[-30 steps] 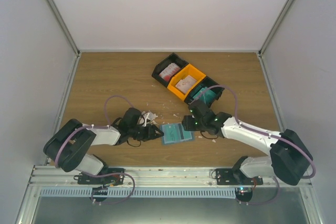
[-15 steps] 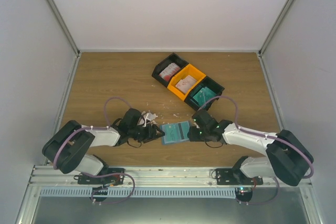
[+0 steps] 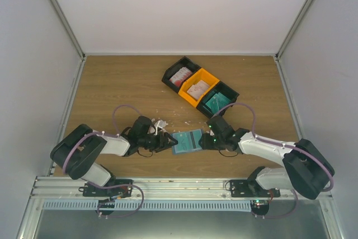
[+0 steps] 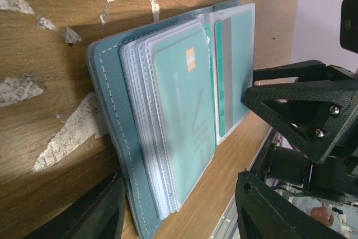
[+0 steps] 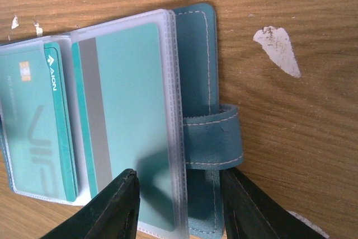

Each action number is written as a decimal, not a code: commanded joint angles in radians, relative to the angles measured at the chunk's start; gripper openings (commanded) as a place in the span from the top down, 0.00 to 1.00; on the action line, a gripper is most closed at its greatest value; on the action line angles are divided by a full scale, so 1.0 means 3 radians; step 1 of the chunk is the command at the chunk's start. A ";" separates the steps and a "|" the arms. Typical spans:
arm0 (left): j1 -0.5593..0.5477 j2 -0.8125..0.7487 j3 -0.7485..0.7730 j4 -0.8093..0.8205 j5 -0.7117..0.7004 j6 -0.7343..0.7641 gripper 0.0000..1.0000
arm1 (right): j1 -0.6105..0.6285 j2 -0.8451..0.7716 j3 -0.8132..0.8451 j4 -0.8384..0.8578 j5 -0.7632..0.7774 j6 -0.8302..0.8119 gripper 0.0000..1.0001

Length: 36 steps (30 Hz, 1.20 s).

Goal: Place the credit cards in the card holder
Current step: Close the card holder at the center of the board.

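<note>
Top view: the card holder (image 3: 187, 141) lies open on the wooden table (image 3: 112, 88), between the left gripper (image 3: 168, 141) and the right gripper (image 3: 203, 141).

Left wrist: jaws apart, astride the holder's near edge, clamping nothing. Teal credit cards (image 4: 182, 104) sit in clear sleeves.

Right wrist: jaws apart, flanking the strap (image 5: 215, 135), clamping nothing.

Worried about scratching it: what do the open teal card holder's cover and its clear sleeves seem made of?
Teal folding card holder cover: probably leather or faux leather, matte, with light stitching along the edge. Clear pocket sleeves: thin flexible plastic, slightly frosted, ribbed welded edges.
</note>
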 commanded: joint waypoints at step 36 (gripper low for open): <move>-0.0024 -0.0104 0.0118 0.0650 0.0510 0.0474 0.51 | -0.0069 0.0254 -0.0132 0.0745 -0.0742 -0.0129 0.61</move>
